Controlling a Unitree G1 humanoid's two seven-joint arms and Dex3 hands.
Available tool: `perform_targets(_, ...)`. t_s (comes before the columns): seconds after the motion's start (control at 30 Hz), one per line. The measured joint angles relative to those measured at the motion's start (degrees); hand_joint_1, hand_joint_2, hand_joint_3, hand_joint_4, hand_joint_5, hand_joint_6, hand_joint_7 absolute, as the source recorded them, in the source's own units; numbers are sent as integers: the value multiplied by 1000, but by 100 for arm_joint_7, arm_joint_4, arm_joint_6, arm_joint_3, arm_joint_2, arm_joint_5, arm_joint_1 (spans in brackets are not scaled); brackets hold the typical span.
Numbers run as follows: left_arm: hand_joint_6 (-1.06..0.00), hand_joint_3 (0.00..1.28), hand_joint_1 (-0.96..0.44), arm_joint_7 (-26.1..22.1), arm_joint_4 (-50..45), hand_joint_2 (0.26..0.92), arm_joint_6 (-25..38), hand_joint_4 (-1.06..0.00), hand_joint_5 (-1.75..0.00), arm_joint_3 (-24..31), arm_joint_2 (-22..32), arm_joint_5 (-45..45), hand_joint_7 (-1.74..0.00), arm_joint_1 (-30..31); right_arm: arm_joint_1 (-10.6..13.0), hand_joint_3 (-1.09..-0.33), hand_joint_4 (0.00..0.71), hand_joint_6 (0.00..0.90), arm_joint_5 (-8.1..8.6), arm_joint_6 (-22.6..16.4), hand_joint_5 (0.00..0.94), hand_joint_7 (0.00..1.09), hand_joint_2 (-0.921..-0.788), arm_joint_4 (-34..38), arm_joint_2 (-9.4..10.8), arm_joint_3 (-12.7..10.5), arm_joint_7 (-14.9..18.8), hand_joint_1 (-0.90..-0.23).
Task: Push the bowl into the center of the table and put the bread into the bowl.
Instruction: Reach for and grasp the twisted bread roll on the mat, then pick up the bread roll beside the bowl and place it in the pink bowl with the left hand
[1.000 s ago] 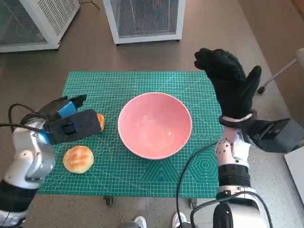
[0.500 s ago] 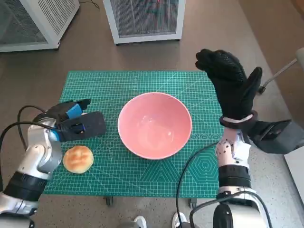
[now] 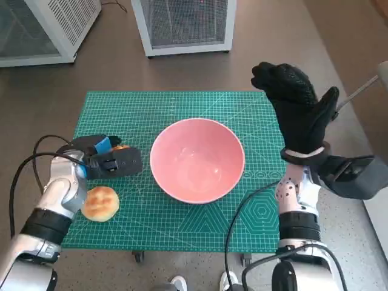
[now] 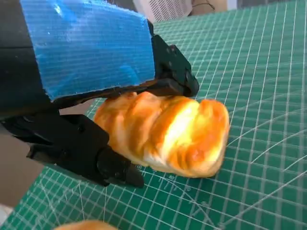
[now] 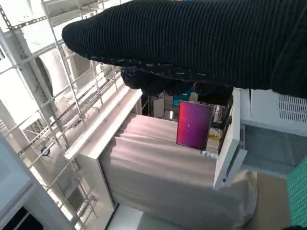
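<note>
The pink bowl (image 3: 197, 159) already sits about mid-mat on the green cutting mat (image 3: 176, 109), so the step in hand is the bread: the left hand (image 3: 106, 162) lies over a glazed twisted bread roll (image 4: 165, 134) at the mat's left side, fingers (image 4: 172, 72) curved across its far side and more of the hand against its near side — closing round it, though I cannot tell if the grip has taken. A second, round bun (image 3: 100, 203) lies just nearer, apart from the hand. To do it well, I judge the hand should close gently on the soft roll, lift clear of the bun and the rim, then carry right over the bowl — the right hand (image 3: 297, 109) is raised at the far right, fingers spread, holding nothing.
</note>
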Motion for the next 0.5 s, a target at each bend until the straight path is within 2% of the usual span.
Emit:
perform_targets(0.13,-659,87,10,-10,129,919,-95,-633,-1310,6,4,16,-980,-118,22,-514,326,495,38,1,0,6,-921,-38,0,6,23,-512)
perform_targets(0.27,-664,85,3,-83,67,919,-73,-636,-1326,96,22,-12,-1007,-121,55,-514,326,495,85,1,0,6,-921,-91,-4,14,40,-515)
perform_targets(0.5,-638,83,1,-409,-926,920,164,-647,-1252,479,192,-195,-1115,-2,105,-514,327,494,92,9,1,5,-921,-154,-8,42,43,-515)
